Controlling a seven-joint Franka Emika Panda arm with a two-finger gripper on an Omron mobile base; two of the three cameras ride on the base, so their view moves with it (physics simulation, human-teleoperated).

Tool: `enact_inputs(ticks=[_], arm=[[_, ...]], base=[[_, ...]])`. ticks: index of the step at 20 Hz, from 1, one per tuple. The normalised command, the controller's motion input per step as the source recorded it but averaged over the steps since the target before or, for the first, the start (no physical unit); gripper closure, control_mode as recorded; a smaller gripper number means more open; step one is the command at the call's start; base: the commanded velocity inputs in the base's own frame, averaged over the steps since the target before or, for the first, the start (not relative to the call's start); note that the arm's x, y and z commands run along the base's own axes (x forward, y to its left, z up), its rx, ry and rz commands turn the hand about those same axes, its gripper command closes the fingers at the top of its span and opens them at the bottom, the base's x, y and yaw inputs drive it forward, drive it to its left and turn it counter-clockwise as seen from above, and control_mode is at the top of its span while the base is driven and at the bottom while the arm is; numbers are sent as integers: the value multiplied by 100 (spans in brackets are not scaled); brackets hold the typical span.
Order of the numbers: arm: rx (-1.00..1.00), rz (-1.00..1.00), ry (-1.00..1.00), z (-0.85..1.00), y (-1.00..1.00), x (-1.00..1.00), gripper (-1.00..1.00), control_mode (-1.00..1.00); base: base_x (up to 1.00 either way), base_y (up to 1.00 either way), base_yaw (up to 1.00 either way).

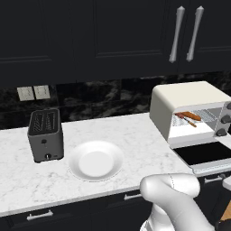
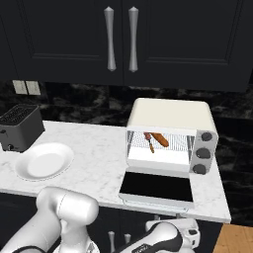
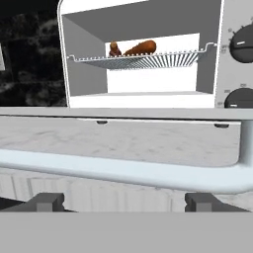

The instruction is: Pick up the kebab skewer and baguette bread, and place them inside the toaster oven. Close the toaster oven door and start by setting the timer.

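I saw the baguette (image 2: 159,140) and skewer (image 2: 148,142) lying side by side on the toaster oven's (image 2: 170,114) rack, pointing front-to-back, at the table's right end. The door (image 2: 156,187) lay flat open; my tool (image 3: 123,201) was spread open below its handle (image 3: 123,170).

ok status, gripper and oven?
Gripper open, low before silver handle. Toaster oven door down flat. Kebab skewer and baguette bread on rack. Nothing blocking.

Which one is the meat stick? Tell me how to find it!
Find the cream-white toaster oven at the right end of the marble counter, with its glass door folded down flat. Two foods lie on its wire rack. The kebab skewer is the thin dark stick with reddish meat, left of the fatter orange-brown baguette bread.
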Motion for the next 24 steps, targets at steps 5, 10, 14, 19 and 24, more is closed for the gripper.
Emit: enact_inputs(ticks=[5, 10, 14, 19, 24], arm=[[0, 0, 0, -7, 0, 8, -100, -100], [0, 0, 0, -16, 0, 3, -100, -100], [0, 0, 0, -8, 0, 6, -100, -100], [0, 0, 0, 1, 10, 17, -100, -100], [0, 0, 0, 2, 11, 18, -100, -100]], base=[[0, 0, 0], [0, 0, 0], [0, 0, 0], [0, 0, 0], [0, 0, 0]])
